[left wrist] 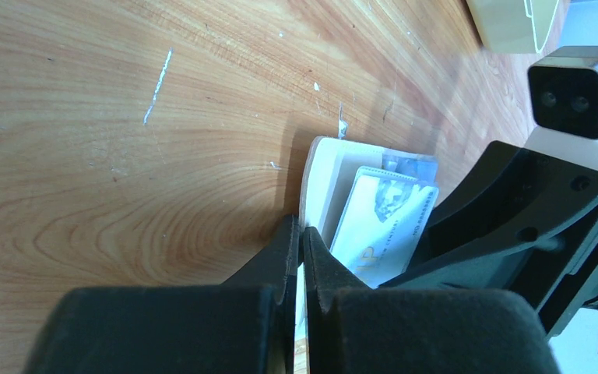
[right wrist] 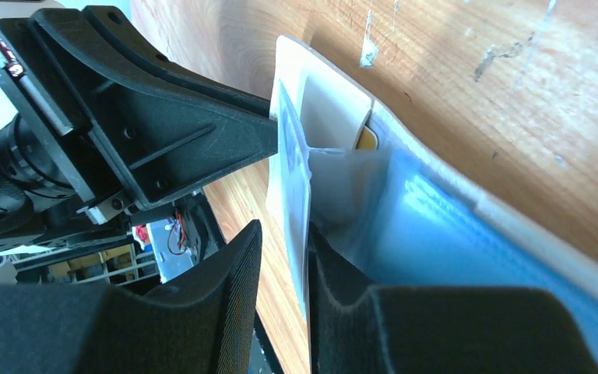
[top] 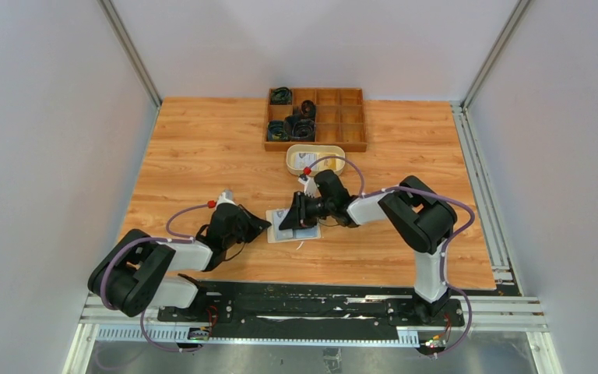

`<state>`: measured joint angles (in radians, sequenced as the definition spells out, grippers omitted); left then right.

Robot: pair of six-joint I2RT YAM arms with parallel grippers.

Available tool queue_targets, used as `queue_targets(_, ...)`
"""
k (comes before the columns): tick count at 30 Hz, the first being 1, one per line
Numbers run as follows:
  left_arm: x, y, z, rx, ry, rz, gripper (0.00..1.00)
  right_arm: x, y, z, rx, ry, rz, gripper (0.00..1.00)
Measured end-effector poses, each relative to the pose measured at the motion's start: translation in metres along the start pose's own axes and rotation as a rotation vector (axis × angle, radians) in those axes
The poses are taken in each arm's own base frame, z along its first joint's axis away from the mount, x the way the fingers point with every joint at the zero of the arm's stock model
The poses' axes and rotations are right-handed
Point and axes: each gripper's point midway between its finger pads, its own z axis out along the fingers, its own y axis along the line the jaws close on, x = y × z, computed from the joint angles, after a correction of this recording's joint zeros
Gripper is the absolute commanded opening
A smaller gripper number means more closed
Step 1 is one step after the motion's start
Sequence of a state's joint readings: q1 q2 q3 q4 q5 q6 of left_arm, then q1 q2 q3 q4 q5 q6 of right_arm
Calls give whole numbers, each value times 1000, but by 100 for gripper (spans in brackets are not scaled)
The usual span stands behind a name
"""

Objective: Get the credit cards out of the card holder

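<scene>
- The card holder (top: 309,234), a small flat beige-tan folding wallet, lies open on the light wooden table (top: 202,156). It sits midway along the near edge and a little in from it.
- The left gripper (top: 263,227) reaches in from the wallet's left side. In the left wrist view its black fingers (left wrist: 284,257) are closed together on the edge of the wallet's beige flap (left wrist: 319,179), which stands tilted up off the wood.
- The right gripper (top: 290,218) hangs over the wallet's middle. In the right wrist view its jaws stand a little apart, with a thin pale blue-grey credit card (right wrist: 294,179) set edge-on in the gap. The card lies against one finger, and a sliver of wood shows between it and the other.
- In the left wrist view that card (left wrist: 385,222) juts out of the pale inner pocket, with a bluer edge (left wrist: 414,165) showing behind it.
- A cream oval dish (top: 292,160) sits beyond the wallet, toward the far edge.
- A brown wooden compartment tray (top: 354,145) rests at the far edge, with black coiled items (top: 302,128) in its left cells.
</scene>
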<state>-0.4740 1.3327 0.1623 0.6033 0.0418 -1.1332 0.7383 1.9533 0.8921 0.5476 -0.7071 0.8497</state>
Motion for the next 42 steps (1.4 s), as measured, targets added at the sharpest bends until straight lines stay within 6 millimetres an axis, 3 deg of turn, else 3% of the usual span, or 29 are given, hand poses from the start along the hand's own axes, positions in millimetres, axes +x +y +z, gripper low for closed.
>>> queue_targets(8,0,0,0,0,-1,0,0,-14,-1,-21,-10,-49,10,29)
queue_targets(18,0,0,0,0,0,0,0,-9,-13,-32,-18,-50,47,19)
queue_targets(24,0,0,0,0,-1,0,0,-1,-25,-39,-10,-44,75,0)
queue_targets(34,0,0,1,5,-1,1,0,1,-37,-66,15,-63,84,0)
queue_targets(38,0,-2,2,10,4,25,0,-9,-30,-86,41,-84,27,0)
queue_targets(42,0,-3,3,13,11,63,0,-37,-12,-99,46,-109,-49,0)
